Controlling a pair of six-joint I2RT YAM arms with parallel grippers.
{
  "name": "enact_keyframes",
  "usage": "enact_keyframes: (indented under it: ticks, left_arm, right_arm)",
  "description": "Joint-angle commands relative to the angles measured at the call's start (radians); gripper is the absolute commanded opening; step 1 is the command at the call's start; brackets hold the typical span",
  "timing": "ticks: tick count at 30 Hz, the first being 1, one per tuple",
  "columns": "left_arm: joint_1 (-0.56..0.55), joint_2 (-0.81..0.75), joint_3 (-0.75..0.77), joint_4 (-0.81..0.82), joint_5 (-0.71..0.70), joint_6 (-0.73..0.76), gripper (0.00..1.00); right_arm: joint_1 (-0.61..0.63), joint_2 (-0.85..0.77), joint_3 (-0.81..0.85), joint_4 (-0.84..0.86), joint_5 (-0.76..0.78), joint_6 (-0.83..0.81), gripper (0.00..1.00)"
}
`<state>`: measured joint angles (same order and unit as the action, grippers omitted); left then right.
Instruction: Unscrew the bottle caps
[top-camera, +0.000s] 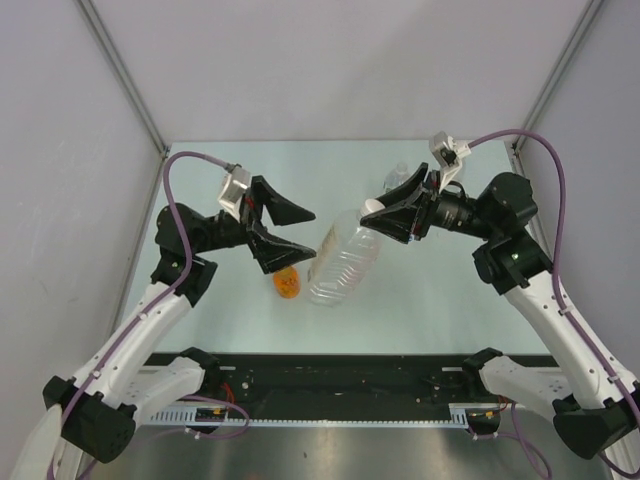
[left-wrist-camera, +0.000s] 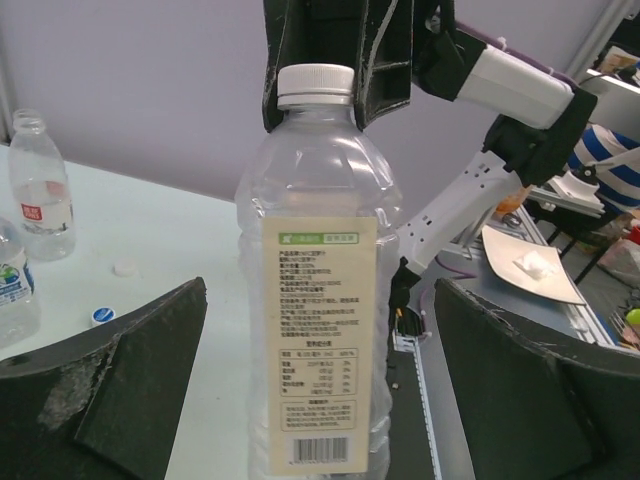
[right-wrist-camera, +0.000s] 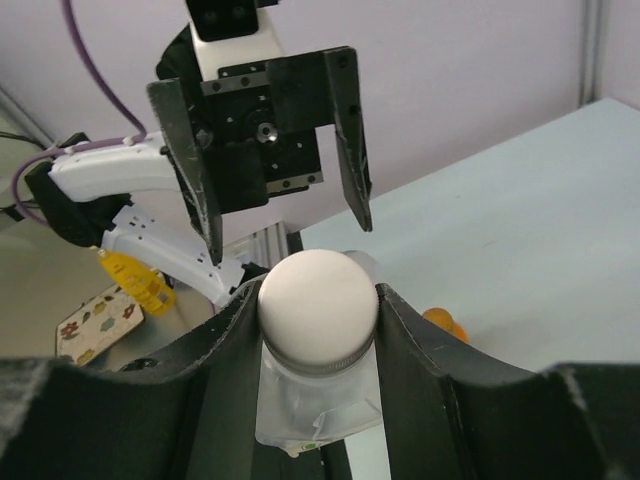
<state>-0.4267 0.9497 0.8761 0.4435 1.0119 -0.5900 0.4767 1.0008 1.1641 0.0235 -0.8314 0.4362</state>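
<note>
The largest bottle (top-camera: 340, 262), clear with a pale yellow label (left-wrist-camera: 312, 330), hangs tilted over the table's middle. Its white cap (right-wrist-camera: 318, 290) sits between the fingers of my right gripper (right-wrist-camera: 318, 305), which is shut on it; the top view shows this gripper (top-camera: 375, 218) at the bottle's neck. My left gripper (top-camera: 312, 233) stands wide open. In its wrist view the gripper (left-wrist-camera: 318, 300) has the bottle's lower body between its fingers (left-wrist-camera: 130, 380) without touching. The same cap (left-wrist-camera: 315, 85) shows at the top of that view.
A small uncapped bottle with a red label (left-wrist-camera: 40, 190) and a blue-labelled bottle (left-wrist-camera: 10, 280) stand at the back. A loose white cap (left-wrist-camera: 124, 268) and a blue cap (left-wrist-camera: 101, 315) lie on the table near them. An orange object (top-camera: 287, 283) rests beside the big bottle.
</note>
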Motion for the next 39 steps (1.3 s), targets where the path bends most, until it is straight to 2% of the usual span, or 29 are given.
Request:
enact_keyframes:
  ticks: [1,10,20,30,32,33,35,36,38,39]
  left_arm:
    - [0.005,-0.005,-0.025,0.104,0.054,-0.048,1.00]
    - [-0.053,-0.005,-0.046,0.032,0.033,0.004,1.00]
    - [-0.138,-0.008,-0.046,-0.123,-0.068,0.122,1.00]
    - [-0.187,0.029,-0.058,-0.120,-0.082,0.145,1.00]
    - [-0.191,0.034,-0.057,-0.120,-0.079,0.153,0.95]
    - [-0.192,0.037,-0.058,-0.117,-0.076,0.153,0.89]
    - [-0.193,0.037,-0.060,-0.111,-0.072,0.156,0.83]
    - [-0.193,0.038,-0.061,-0.109,-0.067,0.159,0.75]
    - [-0.193,0.032,-0.063,-0.114,-0.072,0.170,0.71]
    - [-0.193,0.029,-0.063,-0.118,-0.075,0.179,0.65]
  right_arm:
    - [-0.004,-0.018,-0.026,0.194,-0.097,0.088,0.00]
    - [0.007,0.021,-0.032,0.354,-0.072,0.182,0.00]
    - [0.068,0.032,-0.034,0.300,0.040,0.108,0.00]
    - [0.099,0.036,-0.034,0.271,0.090,0.087,0.00]
    - [0.106,0.036,-0.034,0.259,0.095,0.081,0.00]
    - [0.108,0.035,-0.034,0.253,0.098,0.075,0.00]
    - [0.111,0.027,-0.034,0.239,0.103,0.068,0.00]
    - [0.109,0.024,-0.032,0.234,0.103,0.065,0.00]
    - [0.109,0.018,-0.034,0.222,0.109,0.062,0.00]
    - [0.109,0.015,-0.032,0.217,0.103,0.059,0.00]
